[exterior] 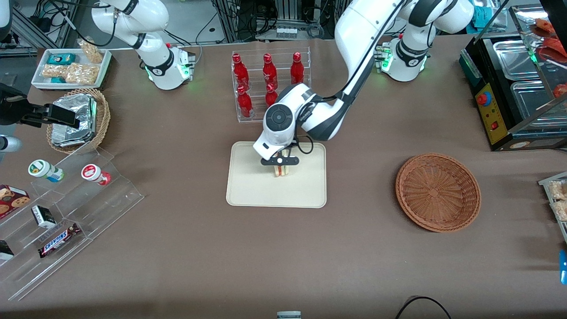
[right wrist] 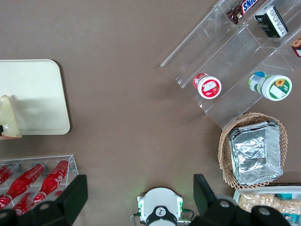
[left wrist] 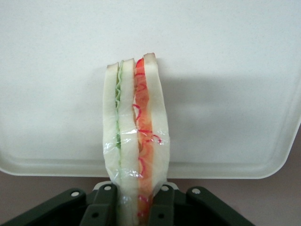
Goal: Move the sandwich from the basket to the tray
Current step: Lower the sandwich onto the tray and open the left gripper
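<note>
The sandwich [exterior: 281,171] is a wrapped wedge of white bread with green and red-orange filling. My left gripper [exterior: 280,167] is shut on it, over the cream tray [exterior: 248,190], near the tray's edge farther from the front camera. In the left wrist view the sandwich [left wrist: 135,136] stands on edge between the black fingers [left wrist: 101,205], with the tray [left wrist: 235,94] under it. I cannot tell whether its tip touches the tray. It also shows in the right wrist view [right wrist: 9,117]. The reddish-brown basket [exterior: 437,192] lies empty toward the working arm's end of the table.
A clear rack of red bottles [exterior: 266,84] stands just past the tray, farther from the front camera. Toward the parked arm's end are a tan basket with foil packets [exterior: 77,119], a clear stepped shelf of snacks [exterior: 66,212] and a white snack tray [exterior: 71,66]. A black appliance [exterior: 514,88] stands by the working arm.
</note>
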Available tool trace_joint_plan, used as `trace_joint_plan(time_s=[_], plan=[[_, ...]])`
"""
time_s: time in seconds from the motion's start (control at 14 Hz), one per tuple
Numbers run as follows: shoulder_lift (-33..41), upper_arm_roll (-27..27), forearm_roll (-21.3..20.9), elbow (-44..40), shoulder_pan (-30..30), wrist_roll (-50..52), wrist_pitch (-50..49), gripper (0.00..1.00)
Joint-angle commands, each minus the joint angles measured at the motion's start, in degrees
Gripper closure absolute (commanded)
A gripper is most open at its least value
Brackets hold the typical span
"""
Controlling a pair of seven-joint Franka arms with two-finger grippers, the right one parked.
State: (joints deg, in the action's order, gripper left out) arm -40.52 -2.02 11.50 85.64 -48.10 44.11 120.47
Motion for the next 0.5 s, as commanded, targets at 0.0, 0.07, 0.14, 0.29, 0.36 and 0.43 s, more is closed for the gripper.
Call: trace_joint_plan(time_s=[0.0, 0.07, 0.14, 0.29, 0.36, 0.43], plan=[[-1.8, 0.8, 0.7, -2.8, -0.3, 0.5, -0.4, 0.74], [-2.1, 0.8, 0.7, -2.7, -0.3, 0.5, -0.4, 0.67], [-2.2, 0.8, 0.7, -2.7, -0.4, 0.7, -0.4, 0.46], [-2.2, 0.8, 0.5, -2.7, -0.7, 3.0, -0.4, 0.34], [-2.4, 0.8, 0.4, -2.7, -0.7, 3.7, -0.4, 0.13], [-2.5, 0.9, 0.4, -2.8, -0.7, 3.9, -0.4, 0.0]])
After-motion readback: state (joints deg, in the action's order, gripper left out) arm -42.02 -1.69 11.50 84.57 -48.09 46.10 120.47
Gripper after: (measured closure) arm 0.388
